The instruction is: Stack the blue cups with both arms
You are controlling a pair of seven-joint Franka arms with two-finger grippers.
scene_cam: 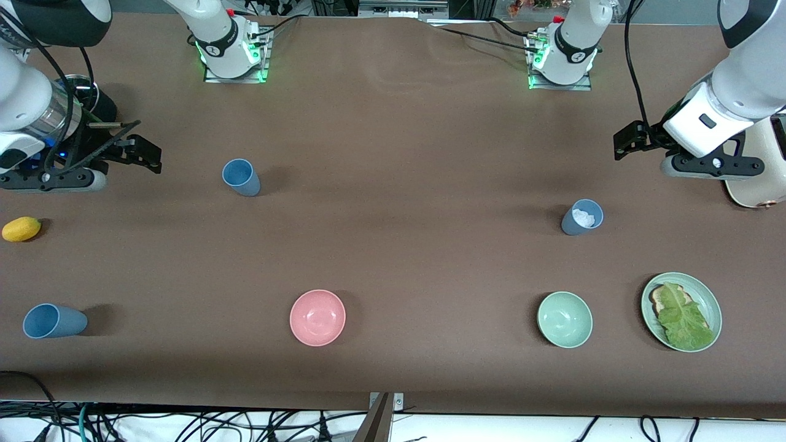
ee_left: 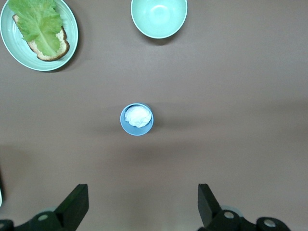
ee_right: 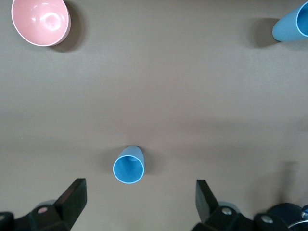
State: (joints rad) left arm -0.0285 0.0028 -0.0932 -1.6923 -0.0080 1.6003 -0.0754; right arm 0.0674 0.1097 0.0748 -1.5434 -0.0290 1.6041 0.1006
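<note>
**Three blue cups upright on the tabletop, both grippers empty**

Three blue cups stand upright, mouths up, long axes vertical. The empty cup (scene_cam: 241, 177) stands toward the right arm's end, about midway between the base edge and the camera edge. The filled cup (scene_cam: 581, 217) stands toward the left arm's end and holds a white lump (scene_cam: 584, 217). The corner cup (scene_cam: 53, 321) stands near the corner at the right arm's end, close to the camera edge; it looks tilted in the front view, which I take for the camera's angle.

The right gripper (scene_cam: 138, 150) hangs over the tabletop at the right arm's end, fingers (ee_right: 72, 199) wide apart and holding nothing. In the right wrist view the empty cup (ee_right: 128, 165) shows between the lines of the two fingers but ahead of their tips, clear of both, mouth to the camera.

The left gripper (scene_cam: 627, 144) hangs over the left arm's end, fingers (ee_left: 74, 207) likewise spread and empty. In the left wrist view the filled cup (ee_left: 137, 119) lies well ahead of the tips, roughly centred between them, touching neither.

Near the camera edge sit a pink bowl (scene_cam: 317, 317), a green bowl (scene_cam: 564, 319) and a green plate (scene_cam: 706, 294) carrying bread (scene_cam: 659, 298) under a lettuce leaf (scene_cam: 684, 318). A lemon (scene_cam: 21, 229) lies by the edge at the right arm's end. No writing can be read on any of these.
</note>
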